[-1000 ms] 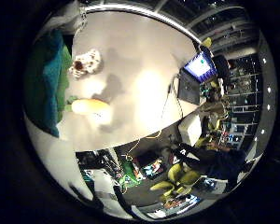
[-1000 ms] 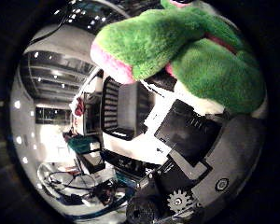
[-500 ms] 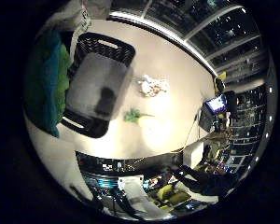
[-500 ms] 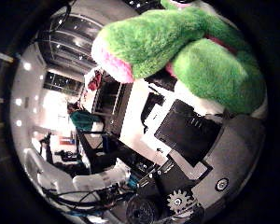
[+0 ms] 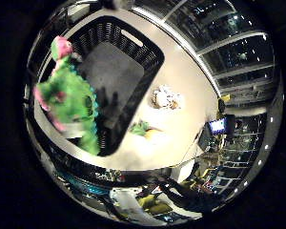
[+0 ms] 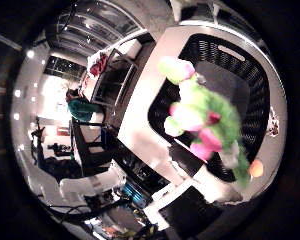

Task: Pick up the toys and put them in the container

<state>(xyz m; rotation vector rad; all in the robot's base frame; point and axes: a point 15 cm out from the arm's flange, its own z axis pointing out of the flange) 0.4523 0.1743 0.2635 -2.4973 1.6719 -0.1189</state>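
Little-finger-side palm view shows a black basket (image 5: 133,45) on a white table (image 5: 190,90), with a blurred green and pink plush toy (image 5: 69,102) over the basket's near rim, contact unclear. Beside the basket lie a white toy (image 5: 166,98) and an orange carrot toy with green leaves (image 5: 142,128). My hand is out of sight, so I cannot tell how my fingers stand.

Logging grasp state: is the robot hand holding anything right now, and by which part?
Cannot be told. The green plush toy shows over the black basket, but no fingers are visible on it.
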